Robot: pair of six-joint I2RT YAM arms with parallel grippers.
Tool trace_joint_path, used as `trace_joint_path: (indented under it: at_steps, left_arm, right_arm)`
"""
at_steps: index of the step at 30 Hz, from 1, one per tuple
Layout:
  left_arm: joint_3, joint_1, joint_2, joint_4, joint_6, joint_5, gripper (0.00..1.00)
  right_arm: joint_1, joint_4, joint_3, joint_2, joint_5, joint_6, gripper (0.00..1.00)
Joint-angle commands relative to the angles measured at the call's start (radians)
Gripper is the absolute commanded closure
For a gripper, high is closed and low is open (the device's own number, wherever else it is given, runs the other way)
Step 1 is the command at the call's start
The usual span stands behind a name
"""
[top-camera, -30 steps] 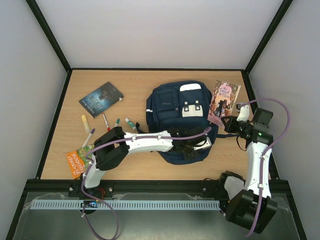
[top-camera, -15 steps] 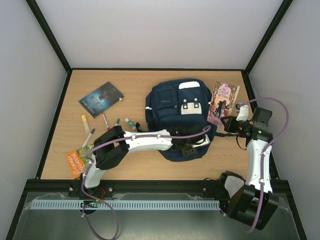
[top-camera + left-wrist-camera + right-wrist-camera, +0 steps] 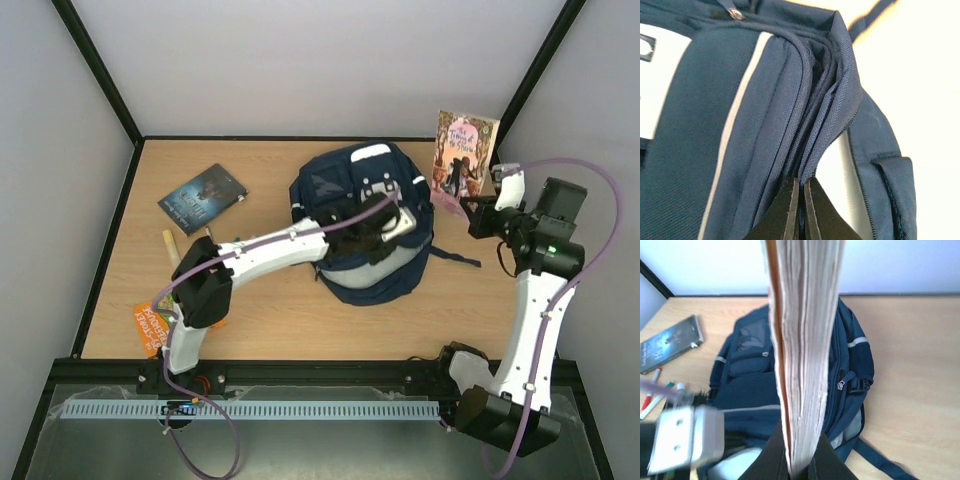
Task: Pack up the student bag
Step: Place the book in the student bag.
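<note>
Nearest, at the counter's (image 3: pixel 300 320) front-left edge, an orange booklet (image 3: pixel 150 322) is seen beside the left arm. At mid-counter the student bag (image 3: pixel 385 278) is propped up, and its open zipper edge is pinched by the left gripper (image 3: pixel 800 210), jaws pressed together on the fabric. To the right, a pink book (image 3: pixel 463 160) is held upright in the right gripper (image 3: pixel 799 460), jaws clamped on its lower edge. Far left, a dark book (image 3: pixel 203 198) is lying flat.

The bag (image 3: pixel 365 262) lies mid-worktop (image 3: pixel 300 322), with a book (image 3: pixel 203 198) flat to its left and further back. Pens (image 3: pixel 172 245) lie between that book and a booklet (image 3: pixel 150 325) at the near-left edge. The left hand (image 3: pixel 385 225) pinches the bag's opening, and right of the bag the right hand (image 3: pixel 478 215) grips a second book (image 3: pixel 463 160) upright.
</note>
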Motion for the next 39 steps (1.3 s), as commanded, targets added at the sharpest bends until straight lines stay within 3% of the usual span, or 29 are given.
trace_joint_path:
  at_steps: [1,5,13,23,31,39]
  left_arm:
    - [0.105,0.092,-0.092,0.066,-0.05,0.011,0.98]
    - [0.161,0.142,-0.098,0.099,-0.074,0.073,0.98]
    - [0.325,0.217,-0.066,0.084,-0.092,0.136,0.98]
    - [0.354,0.237,-0.044,0.107,-0.15,0.186,0.98]
    - [0.343,0.235,-0.04,0.123,-0.174,0.198,0.98]
    - [0.344,0.231,-0.055,0.145,-0.174,0.177,0.98]
  right_arm:
    - [-0.003,-0.265,0.15,0.023,-0.088,-0.09,0.99]
    - [-0.003,-0.389,0.178,0.008,-0.155,-0.178,0.99]
    - [-0.003,-0.619,0.21,0.036,-0.08,-0.483,0.99]
    - [-0.003,-0.63,0.049,-0.004,0.012,-0.691,0.99]
    - [0.005,-0.632,-0.037,0.108,-0.12,-0.732,0.99]
    - [0.06,-0.618,0.012,0.339,-0.282,-0.566,0.99]
